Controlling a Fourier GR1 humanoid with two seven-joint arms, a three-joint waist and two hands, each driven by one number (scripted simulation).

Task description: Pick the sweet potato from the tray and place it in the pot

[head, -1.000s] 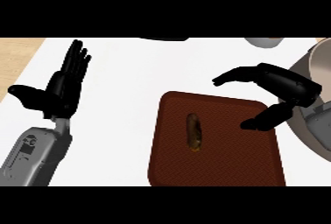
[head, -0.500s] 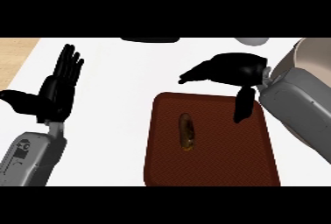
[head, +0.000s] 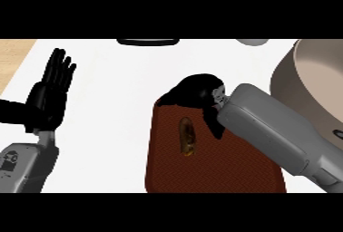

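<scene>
Two hands in view: left hand (head: 47,97) open, fingers straight and upright, at the left side of the white bench (head: 114,77), holding nothing. Right hand (head: 195,90) hangs over the far edge of the brown tray (head: 221,174), seen from behind (open or closed: cannot tell). Sweet potato (head: 188,137) lies lengthwise on the tray, just beside the right forearm, ungrasped; pot (head: 308,90) stands at the right.

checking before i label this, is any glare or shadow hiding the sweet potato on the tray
Head view: lighting is even with no glare, and the sweet potato shows plainly on the tray. Head view: the right hand and its forearm cover the tray's upper right part.
</scene>
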